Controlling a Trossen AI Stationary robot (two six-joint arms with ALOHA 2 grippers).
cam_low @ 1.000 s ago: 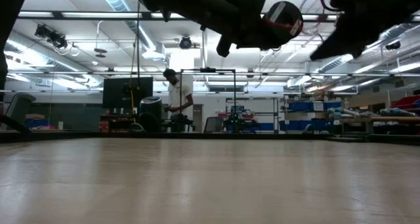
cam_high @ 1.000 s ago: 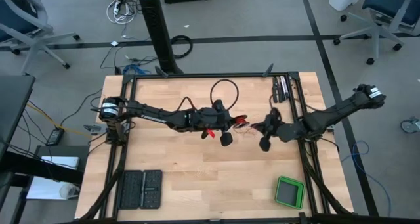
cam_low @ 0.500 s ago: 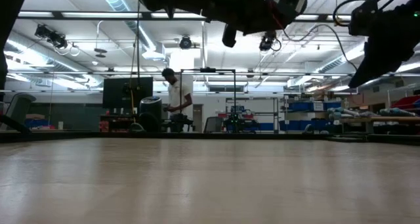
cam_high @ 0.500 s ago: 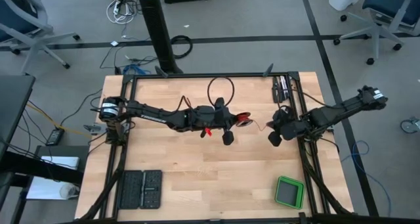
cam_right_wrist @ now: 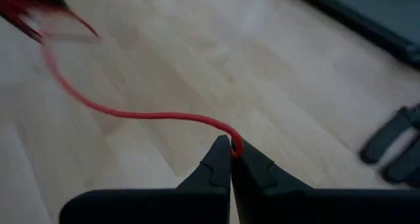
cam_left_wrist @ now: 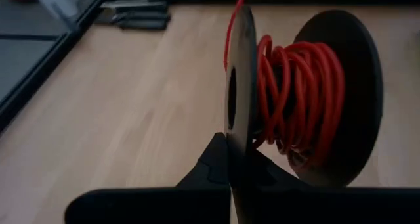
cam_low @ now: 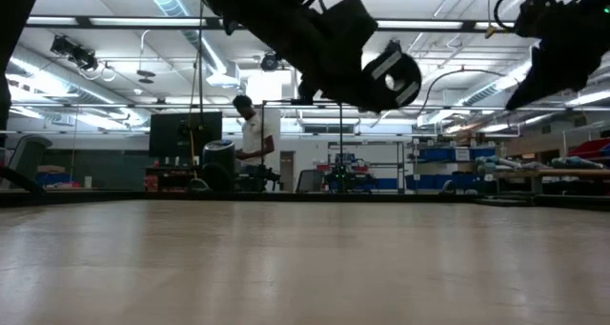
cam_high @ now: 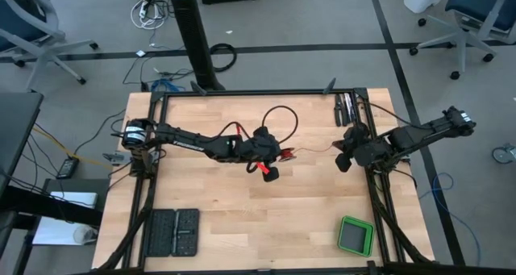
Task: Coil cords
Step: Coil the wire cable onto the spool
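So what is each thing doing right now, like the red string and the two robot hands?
Red cord: partly wound on the spool, the rest running loose to the right gripper.
Spool: held up above the table, its flange pinched by the left gripper.
Left gripper: jaws shut on the spool.
Right gripper: jaws shut on the red cord.
Green box: resting at the table's corner, untouched.

Left gripper (cam_high: 284, 154) (spool (cam_left_wrist: 295, 99) too) now lower, tilted.

We see the bare wooden bench (cam_low: 305, 268) stretching to its far edge, two dark arms hanging above it, and a person (cam_low: 253, 149) standing in the room beyond.
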